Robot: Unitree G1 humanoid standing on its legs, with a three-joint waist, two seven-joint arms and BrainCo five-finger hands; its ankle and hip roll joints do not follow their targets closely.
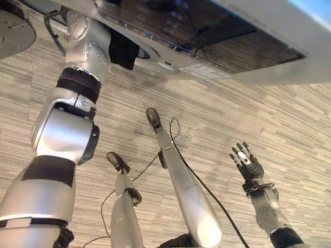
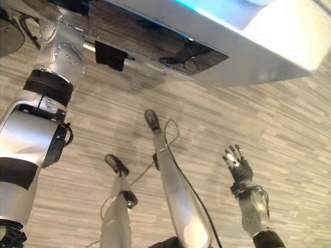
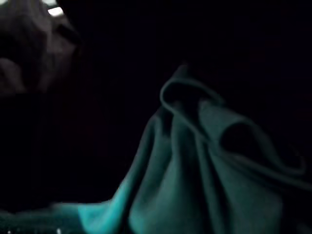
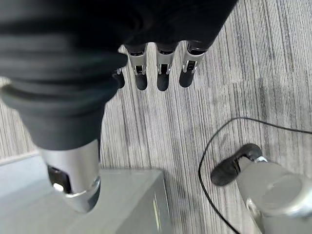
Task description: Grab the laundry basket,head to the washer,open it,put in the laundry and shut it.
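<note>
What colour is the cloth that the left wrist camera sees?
The cloth is dark teal green, seen best in the left wrist view.

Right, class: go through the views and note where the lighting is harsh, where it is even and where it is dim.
Right eye view: glare washes out the pale top of the washer. Left wrist view: near darkness, only the teal cloth and a greyish shape at upper left catch light. Right wrist view: even light on the striped floor and the open right hand.

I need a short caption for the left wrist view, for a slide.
Teal cloth, bunched in folds, lies in a dark space in front of the left wrist camera.
</note>
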